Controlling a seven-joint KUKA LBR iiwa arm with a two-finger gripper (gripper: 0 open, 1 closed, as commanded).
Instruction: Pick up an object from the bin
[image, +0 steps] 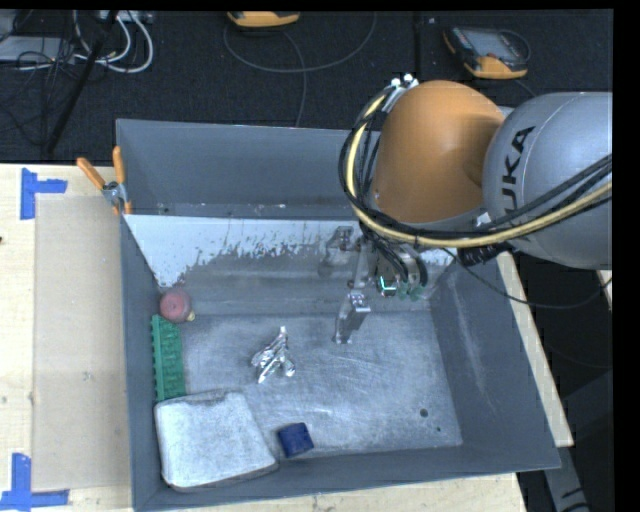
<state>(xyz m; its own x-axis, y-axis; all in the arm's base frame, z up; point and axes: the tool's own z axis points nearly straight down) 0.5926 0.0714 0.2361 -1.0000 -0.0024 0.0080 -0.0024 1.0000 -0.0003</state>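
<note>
Near the centre of the frame, the gripper (346, 325) hangs low over the bare floor of the bin (400, 395), below the arm's orange cover; whether its jaws are spread or closed cannot be told. Nearest lies a small silvery metal piece (272, 358), just to its lower left. Along the left wall sit a pink ball (176, 306), a green ridged strip (168, 358) and a white cloth (213, 438), with a blue block (294, 439) to the right of the cloth.

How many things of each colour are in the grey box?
Pink: 1, the pink ball
Green: 1, the green ridged strip
White: 1, the white pad
Blue: 1, the blue block
Silver: 1, the silver metal piece
Total: 5
</note>
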